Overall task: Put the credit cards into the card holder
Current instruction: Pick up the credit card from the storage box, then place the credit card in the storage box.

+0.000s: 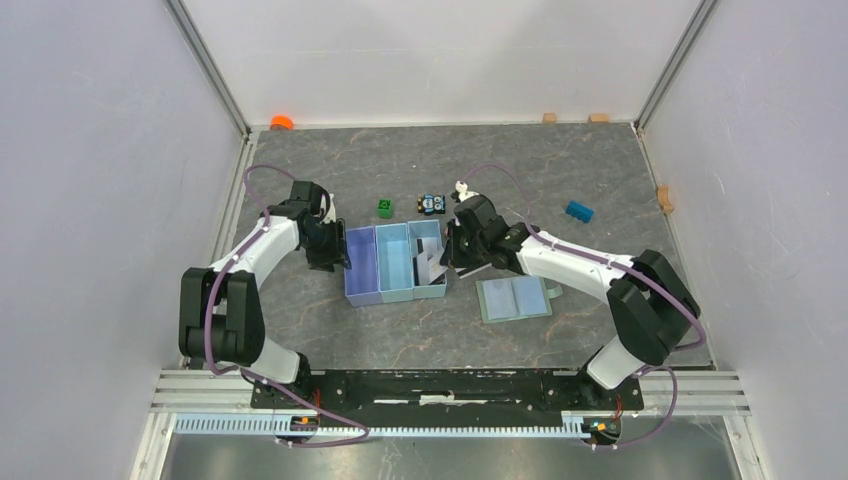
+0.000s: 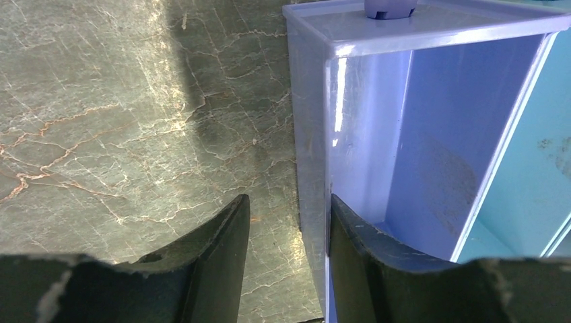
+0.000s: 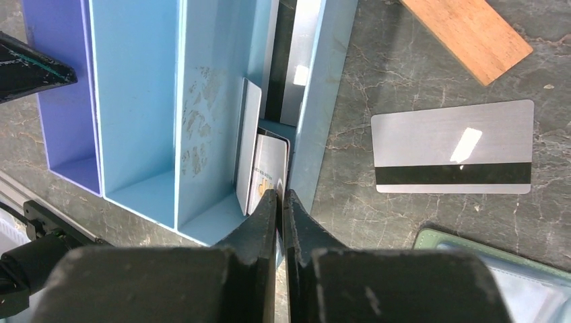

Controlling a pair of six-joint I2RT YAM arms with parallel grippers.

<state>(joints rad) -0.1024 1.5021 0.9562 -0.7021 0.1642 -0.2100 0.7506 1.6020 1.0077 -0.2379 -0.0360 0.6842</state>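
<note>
— Where do the left fingers (image 2: 219, 262) stand?

— Apart, astride the outer wall of the light blue three-compartment plastic tray (image 2: 313, 134). One finger hangs over the grey marbled bench (image 2: 121, 134), with a gap showing between it and the wall. The other is inside the violet end compartment.

— And the right fingers (image 3: 259, 222)?

— Drawn almost together at the lower middle of the right wrist view. They look pinched on the near edge of a white credit card with gold marks (image 3: 271, 165), which stands in the tray's rightmost compartment. A thin grey card (image 3: 248, 134) stands just beside it, against the divider.

— Any card outside the tray?

— A silver-grey card with a dark stripe (image 3: 452, 147) lies flat on the bench right of the tray, below a wooden slat (image 3: 471, 30).

— The holder?

— The flat sage-green card holder (image 1: 513, 297) lies open on the bench, right of the tray in the overhead view, with its pale slotted inside facing up.
</note>
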